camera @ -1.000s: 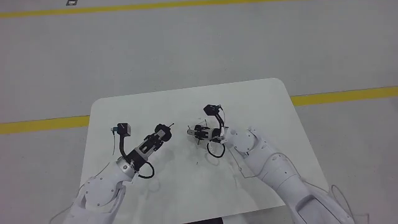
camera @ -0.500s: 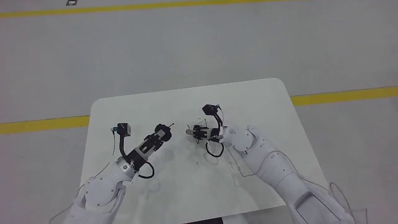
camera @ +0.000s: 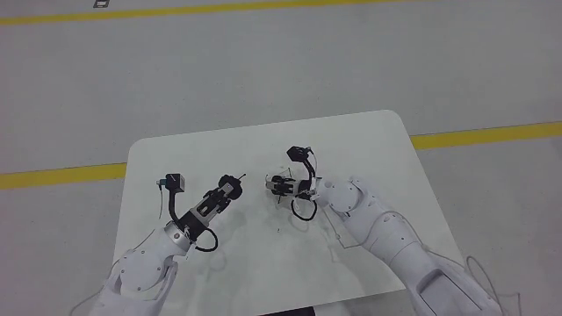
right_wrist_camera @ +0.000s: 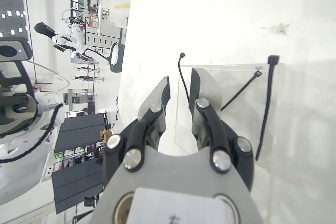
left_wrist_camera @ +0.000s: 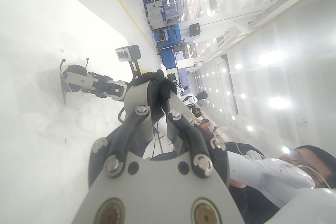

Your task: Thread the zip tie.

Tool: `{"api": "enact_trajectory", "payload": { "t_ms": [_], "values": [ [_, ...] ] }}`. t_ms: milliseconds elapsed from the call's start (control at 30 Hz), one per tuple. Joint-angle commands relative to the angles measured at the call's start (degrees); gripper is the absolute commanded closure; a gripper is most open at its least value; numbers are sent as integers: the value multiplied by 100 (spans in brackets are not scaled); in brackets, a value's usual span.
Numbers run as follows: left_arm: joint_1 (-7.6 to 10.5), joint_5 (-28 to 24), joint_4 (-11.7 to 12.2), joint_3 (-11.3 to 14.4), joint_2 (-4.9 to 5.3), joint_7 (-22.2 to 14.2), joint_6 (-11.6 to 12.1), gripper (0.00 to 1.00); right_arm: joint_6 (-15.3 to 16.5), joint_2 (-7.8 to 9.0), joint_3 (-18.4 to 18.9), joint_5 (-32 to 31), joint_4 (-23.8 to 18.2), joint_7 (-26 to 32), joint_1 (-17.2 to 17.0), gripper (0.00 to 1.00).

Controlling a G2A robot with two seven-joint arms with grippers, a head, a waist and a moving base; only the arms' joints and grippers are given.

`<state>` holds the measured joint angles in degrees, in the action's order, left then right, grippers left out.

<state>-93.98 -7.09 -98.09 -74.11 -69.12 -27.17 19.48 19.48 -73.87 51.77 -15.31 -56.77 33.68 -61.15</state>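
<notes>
black zip tie [camera: 240,176] sat pinched in your left gripper [left_wrist_camera: 158,78], aimed past the clear plate [right_wrist_camera: 236,72] your spread right gripper [right_wrist_camera: 180,77] straddled, seemingly to steady it.

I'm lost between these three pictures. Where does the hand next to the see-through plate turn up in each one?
Top view: the right hand sits near the middle of the table.
Left wrist view: the right hand is farther off, low over the table.
Right wrist view: it is large in the foreground, astride the edge of the clear plate.
Shared landmark: the black zip ties on the plate.
</notes>
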Motion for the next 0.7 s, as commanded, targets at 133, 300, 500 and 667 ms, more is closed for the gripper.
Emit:
{"api": "enact_trajectory", "payload": {
  "t_ms": [133,300,500,667],
  "values": [
    [0,0,0,0,0,0,0,100,0,31,-12,47,-31,-13,3,88],
    [0,0,0,0,0,0,0,100,0,54,-29,65,-55,-38,1,94],
    [0,0,0,0,0,0,0,100,0,80,-54,75,-69,-74,2,100],
    [0,0,0,0,0,0,0,100,0,94,-87,87,-30,-69,21,98]
  ]
}}
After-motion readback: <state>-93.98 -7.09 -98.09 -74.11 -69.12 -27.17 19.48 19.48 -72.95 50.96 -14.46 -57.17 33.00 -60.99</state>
